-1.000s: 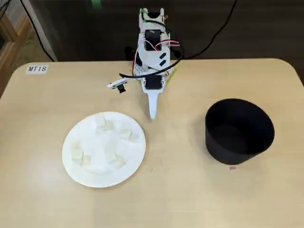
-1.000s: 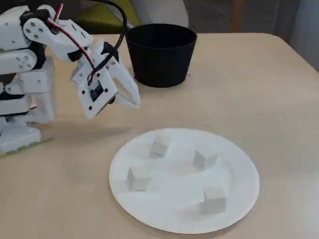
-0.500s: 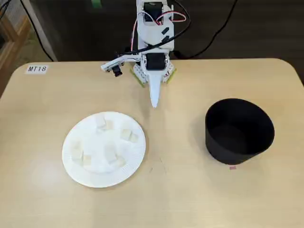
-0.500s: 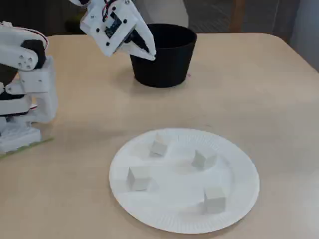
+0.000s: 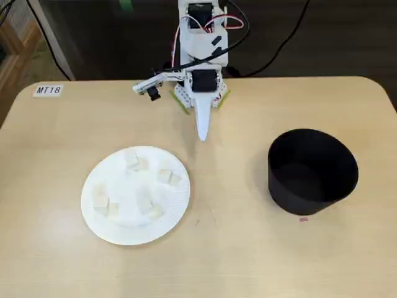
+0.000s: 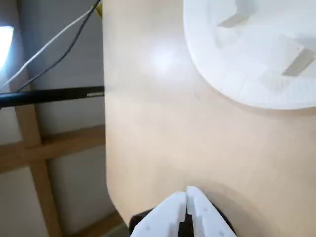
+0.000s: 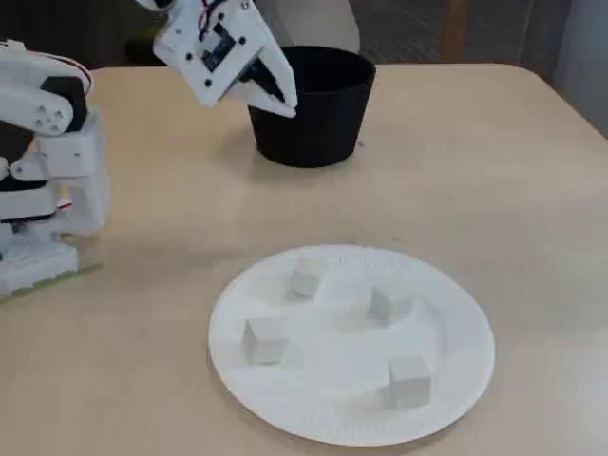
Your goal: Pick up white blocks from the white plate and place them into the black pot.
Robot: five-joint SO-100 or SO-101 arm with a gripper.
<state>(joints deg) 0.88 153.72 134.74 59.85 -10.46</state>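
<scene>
Where the pale wood-look table (image 5: 260,261) widens out in front of the arm, a round white plate (image 5: 102,230) lies flat, thin and paper-like, its rim pressed into fine ribs that catch the light in a fixed view (image 7: 323,432). Four small white blocks (image 7: 267,339) sit on it, matte, cream-tinted cubes with crisp edges, each apart from the others: one near the far rim (image 7: 306,278), one toward the right (image 7: 389,302), one at the near edge (image 7: 409,379). From above, the same cubes (image 5: 144,203) look soft and blurred against the plate.

Well to the right of the plate in that view stands the black pot (image 5: 312,171), a tapered tub, wider at the top, with a dull, unshiny skin and no handles; I cannot see anything inside it. A tiny pink scrap (image 5: 303,218) lies on the table just at its foot.

The arm is white moulded plastic, boxy at the joints, with red and black wires looped over it. Its gripper (image 7: 282,103) is raised off the table, in front of the pot as seen from the side, and holds nothing. In the wrist view the two pointed white fingers (image 6: 186,197) are pressed together, only a hairline seam between them. A small label reading MT18 (image 5: 48,90) is stuck near the table's far corner.
</scene>
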